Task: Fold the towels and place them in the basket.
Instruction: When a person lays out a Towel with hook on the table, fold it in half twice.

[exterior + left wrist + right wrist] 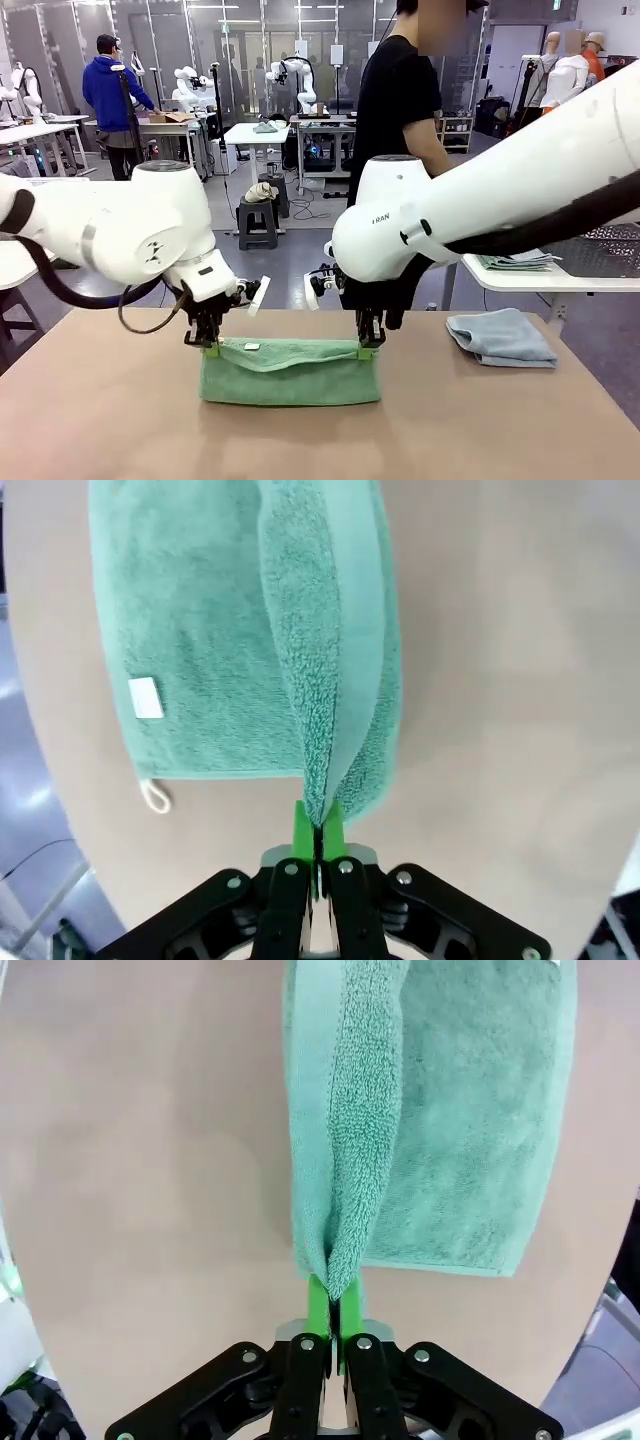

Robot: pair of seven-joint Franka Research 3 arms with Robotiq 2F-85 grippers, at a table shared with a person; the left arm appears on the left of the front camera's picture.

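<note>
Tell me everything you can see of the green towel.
The mint green towel is soft terry, with a white label and a corner loop. It lies on the brown table, partly doubled over; the left gripper and right gripper each pinch one end of its raised edge.

Small black letters (381,219), seemingly "FRAN", stand on the right arm (500,185).

Front view: fixed on the robot's side, a little above the table (100,420), facing across it toward the person (398,100) | Left wrist view: close, looking straight down past the left gripper (318,822) | Right wrist view: same, past the right gripper (332,1298) | Shared: the mint green towel (290,375) on the tabletop, seen in all three.
</note>
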